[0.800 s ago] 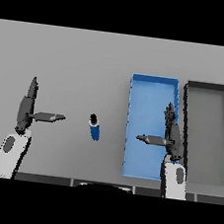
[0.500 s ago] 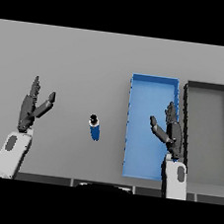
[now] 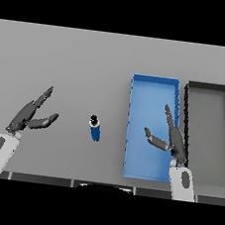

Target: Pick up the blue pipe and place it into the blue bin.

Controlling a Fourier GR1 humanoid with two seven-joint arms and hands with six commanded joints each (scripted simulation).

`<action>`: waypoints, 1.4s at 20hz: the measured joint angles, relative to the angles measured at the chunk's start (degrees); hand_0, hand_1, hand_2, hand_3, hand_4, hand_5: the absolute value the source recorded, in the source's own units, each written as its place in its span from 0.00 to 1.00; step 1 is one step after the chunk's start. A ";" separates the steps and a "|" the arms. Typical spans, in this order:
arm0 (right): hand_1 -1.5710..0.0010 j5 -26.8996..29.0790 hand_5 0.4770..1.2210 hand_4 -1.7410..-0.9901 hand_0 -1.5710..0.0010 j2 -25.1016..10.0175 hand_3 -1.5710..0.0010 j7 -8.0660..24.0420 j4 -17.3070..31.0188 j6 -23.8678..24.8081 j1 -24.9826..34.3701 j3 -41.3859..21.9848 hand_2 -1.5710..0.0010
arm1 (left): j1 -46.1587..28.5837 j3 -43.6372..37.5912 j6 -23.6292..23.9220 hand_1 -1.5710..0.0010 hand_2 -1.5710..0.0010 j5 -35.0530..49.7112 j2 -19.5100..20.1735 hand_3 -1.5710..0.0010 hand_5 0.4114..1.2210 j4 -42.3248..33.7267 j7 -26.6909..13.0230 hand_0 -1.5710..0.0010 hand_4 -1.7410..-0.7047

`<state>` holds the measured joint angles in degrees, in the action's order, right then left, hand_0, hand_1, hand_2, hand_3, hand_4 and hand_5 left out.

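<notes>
The blue pipe (image 3: 95, 129) lies on the worktop (image 3: 90, 67), at nine o'clock from the blue bin (image 3: 154, 92). Both hands are open and empty: the left hand should reach across and close around the pipe's middle; the right hand over the bin idles.

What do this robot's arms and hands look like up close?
Each forearm is white with a grey oval patch near the wrist. The left hand and right hand are dark grey, with slim, tapered fingers and a thumb. No cables or markings show.
</notes>
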<state>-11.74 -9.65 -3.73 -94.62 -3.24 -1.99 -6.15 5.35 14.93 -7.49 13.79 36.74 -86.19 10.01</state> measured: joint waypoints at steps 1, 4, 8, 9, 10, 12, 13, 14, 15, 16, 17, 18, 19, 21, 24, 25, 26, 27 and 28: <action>1.00 0.51 0.14 0.73 1.00 0.16 1.00 -0.13 -0.49 -0.24 -0.29 0.01 1.00 | -0.69 0.77 -1.43 1.00 1.00 0.60 0.56 1.00 0.21 -1.61 -0.48 1.00 0.73; 1.00 1.34 0.14 0.70 1.00 0.54 1.00 0.36 -0.67 -0.48 -0.08 0.18 1.00 | -1.53 4.14 -3.62 1.00 1.00 0.29 2.01 1.00 0.15 -7.14 -5.17 1.00 0.71; 1.00 2.14 0.13 0.69 1.00 0.37 1.00 1.73 -0.67 -0.53 1.08 0.85 1.00 | -2.55 9.21 -5.47 1.00 1.00 -1.44 1.98 1.00 0.08 -11.82 -11.32 1.00 0.66; 1.00 1.91 0.13 0.70 1.00 0.49 1.00 1.34 -0.67 -0.58 0.60 0.57 1.00 | -2.85 10.26 -5.67 1.00 1.00 -2.51 1.69 1.00 0.07 -12.01 -11.45 1.00 0.64; 1.00 1.76 0.13 0.70 1.00 0.43 1.00 0.82 -0.60 -0.75 0.35 0.40 1.00 | -2.23 11.48 -5.79 1.00 1.00 -3.82 0.74 1.00 0.07 -11.60 -11.73 1.00 0.63; 1.00 1.51 0.13 0.70 1.00 0.25 1.00 0.72 -1.14 -0.92 -0.41 0.15 1.00 | -2.42 13.68 -5.98 1.00 1.00 -5.71 -1.04 1.00 0.06 -11.74 -10.38 1.00 0.61; 1.00 1.48 0.13 0.71 1.00 0.60 1.00 1.88 -1.03 -0.60 0.34 0.18 1.00 | -1.53 14.06 -5.70 1.00 1.00 -6.37 -2.10 1.00 0.07 -10.31 -11.48 1.00 0.60; 1.00 1.38 0.12 0.71 1.00 0.68 1.00 2.37 -0.87 -0.56 0.84 0.11 1.00 | -0.89 14.74 -5.72 1.00 1.00 -6.83 -3.39 1.00 0.08 -9.67 -10.95 1.00 0.58; 1.00 1.39 0.12 0.71 1.00 0.91 1.00 2.65 -0.32 -0.46 0.73 0.18 1.00 | -0.39 15.39 -5.34 1.00 1.00 -7.26 -4.88 1.00 0.09 -9.41 -10.40 1.00 0.57; 1.00 1.37 0.11 0.71 1.00 1.30 1.00 1.60 -0.38 -0.41 -0.06 -0.04 1.00 | 0.41 15.92 -4.73 1.00 1.00 -7.76 -6.63 1.00 0.09 -8.80 -9.93 1.00 0.57; 1.00 2.02 0.11 0.71 1.00 1.13 1.00 1.71 -0.69 -0.52 0.30 0.44 1.00 | 1.43 16.47 -4.25 1.00 1.00 -8.75 -8.27 1.00 0.09 -7.02 -10.08 1.00 0.57; 1.00 2.16 0.11 0.71 1.00 0.96 1.00 1.44 -1.05 -0.50 0.03 0.63 1.00 | 2.17 16.69 -3.61 1.00 1.00 -9.22 -9.65 1.00 0.09 -6.08 -10.09 1.00 0.58; 1.00 2.26 0.10 0.71 1.00 1.20 1.00 1.14 -1.39 -0.76 -0.14 0.29 1.00 | 2.64 16.83 -3.16 1.00 1.00 -9.71 -10.89 1.00 0.09 -4.52 -9.63 1.00 0.59; 1.00 2.12 0.10 0.71 1.00 1.04 1.00 1.02 -2.45 -0.73 -1.24 0.19 1.00 | 3.58 16.87 -2.69 1.00 1.00 -9.78 -13.16 1.00 0.10 -1.91 -9.46 1.00 0.59; 1.00 2.01 0.10 0.72 1.00 1.10 1.00 1.77 -1.08 -0.59 -0.16 0.43 1.00 | 4.38 17.23 -2.03 1.00 1.00 -9.77 -17.03 1.00 0.11 1.93 -8.72 1.00 0.58; 1.00 2.65 0.10 0.72 1.00 0.97 1.00 1.63 -0.96 -0.69 0.13 0.92 1.00 | 4.54 17.26 -2.06 1.00 1.00 -10.22 -17.52 1.00 0.10 3.59 -7.78 1.00 0.60; 1.00 2.96 0.09 0.72 1.00 0.77 1.00 0.64 -1.44 -0.87 -0.28 1.06 1.00 | 5.24 17.11 -1.00 1.00 1.00 -11.76 -17.86 1.00 0.11 5.54 -6.65 1.00 0.61; 1.00 2.96 0.09 0.72 1.00 0.75 1.00 2.00 -0.57 -0.61 0.28 1.44 1.00 | 6.49 17.19 -0.29 1.00 1.00 -12.72 -18.98 1.00 0.12 7.36 -6.24 1.00 0.62; 1.00 2.87 0.10 0.73 1.00 0.61 1.00 0.31 -1.05 -0.89 -0.77 1.22 1.00 | 6.38 17.63 0.07 1.00 0.98 -13.20 -20.01 1.00 0.13 7.96 -4.65 1.00 0.62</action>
<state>-8.87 -9.04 -3.42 -95.67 -4.14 -2.76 -4.93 11.73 32.56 -7.42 0.59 16.73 -78.24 5.36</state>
